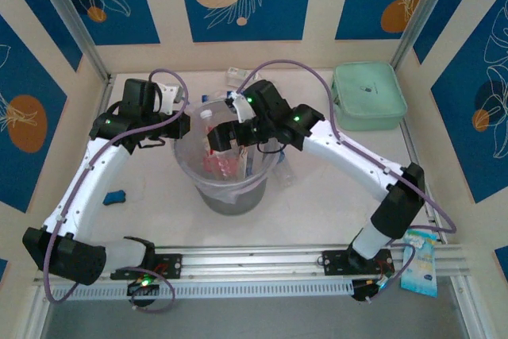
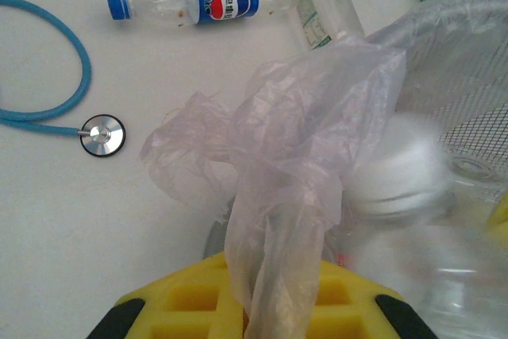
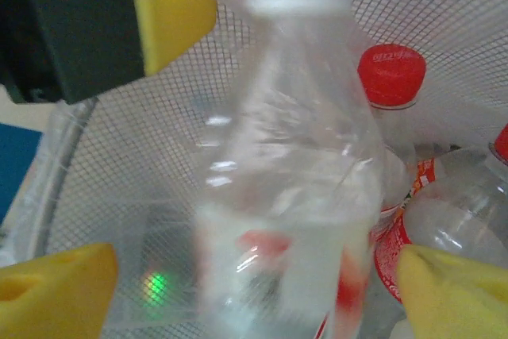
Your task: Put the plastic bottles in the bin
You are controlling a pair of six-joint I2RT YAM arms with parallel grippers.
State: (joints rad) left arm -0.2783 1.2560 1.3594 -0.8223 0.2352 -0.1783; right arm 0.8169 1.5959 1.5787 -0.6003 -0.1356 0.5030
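The bin (image 1: 228, 194) stands mid-table, lined with a thin plastic bag (image 2: 294, 156). My left gripper (image 1: 184, 126) (image 2: 274, 307) is shut on a bunched fold of that bag at the bin's left rim. My right gripper (image 1: 218, 136) (image 3: 254, 299) hangs open over the bin mouth. Between its spread yellow fingers (image 3: 55, 287), touching neither, is a blurred white-capped plastic bottle (image 3: 298, 156) (image 2: 397, 172). Red-capped bottles (image 3: 390, 77) lie inside the bin. A blue-labelled bottle (image 2: 206, 1) and a clear one (image 2: 313, 5) lie on the table behind it.
A mint-green box (image 1: 367, 97) sits at the back right. A blue stethoscope (image 2: 48, 109) lies on the table left of the bin. A small blue object (image 1: 116, 196) rests by the left arm. A blue-white packet (image 1: 419, 263) hangs at the front right edge.
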